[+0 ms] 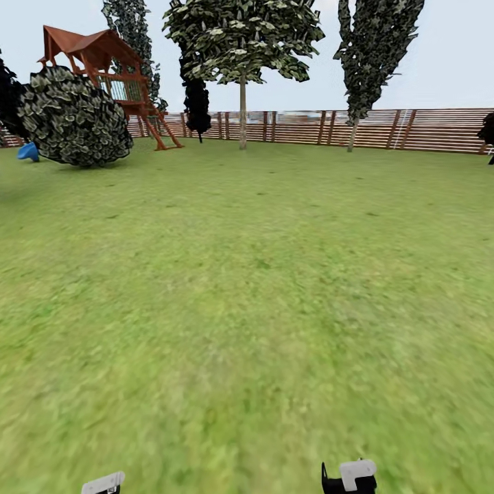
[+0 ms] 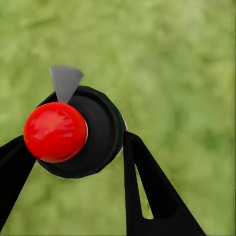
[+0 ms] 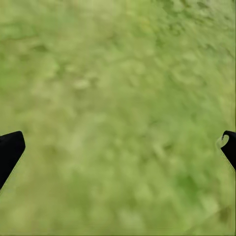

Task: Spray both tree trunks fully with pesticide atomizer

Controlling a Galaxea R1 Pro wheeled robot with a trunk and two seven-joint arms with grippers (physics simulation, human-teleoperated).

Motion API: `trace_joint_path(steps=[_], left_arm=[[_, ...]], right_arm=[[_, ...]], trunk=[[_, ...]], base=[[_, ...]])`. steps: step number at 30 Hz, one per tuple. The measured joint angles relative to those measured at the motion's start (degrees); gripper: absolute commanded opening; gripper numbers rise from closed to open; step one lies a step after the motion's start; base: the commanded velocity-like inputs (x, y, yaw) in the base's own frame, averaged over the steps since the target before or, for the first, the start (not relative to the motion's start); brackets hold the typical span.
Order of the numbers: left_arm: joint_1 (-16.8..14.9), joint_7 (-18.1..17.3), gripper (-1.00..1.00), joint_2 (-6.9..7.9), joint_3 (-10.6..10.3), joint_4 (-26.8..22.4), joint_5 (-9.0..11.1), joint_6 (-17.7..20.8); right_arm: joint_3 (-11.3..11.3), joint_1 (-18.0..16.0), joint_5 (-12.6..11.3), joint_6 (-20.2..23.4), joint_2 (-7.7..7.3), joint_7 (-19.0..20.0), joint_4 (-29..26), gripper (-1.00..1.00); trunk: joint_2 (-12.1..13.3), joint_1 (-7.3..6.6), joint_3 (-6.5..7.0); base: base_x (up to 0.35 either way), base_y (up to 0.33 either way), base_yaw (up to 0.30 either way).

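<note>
Gripping the atomizer (image 2: 73, 132), left tool (image 2: 73, 147) hangs over grass (image 2: 187, 73)

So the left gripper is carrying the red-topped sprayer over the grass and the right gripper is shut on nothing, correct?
Not quite. The right gripper is open: the right wrist view shows its fingers spread wide over bare grass. The left gripper does hold the red-topped sprayer.

Wooden playset (image 1: 103, 75) behind round bush (image 1: 74, 116); blue object (image 1: 28, 151) beside it.
</note>
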Motion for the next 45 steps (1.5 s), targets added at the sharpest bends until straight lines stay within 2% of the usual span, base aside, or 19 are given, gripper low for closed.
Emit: trace_joint_path(steps=[45], left_arm=[[0.0, 0.0, -1.0, -0.04, 0.0, 0.0, 0.0, 0.0]], right_arm=[[0.0, 0.0, 0.0, 0.0, 0.0, 0.0, 0.0, 1.0]], trunk=[[0.0, 0.0, 0.0]], base=[[0.34, 0.0, 0.0]])
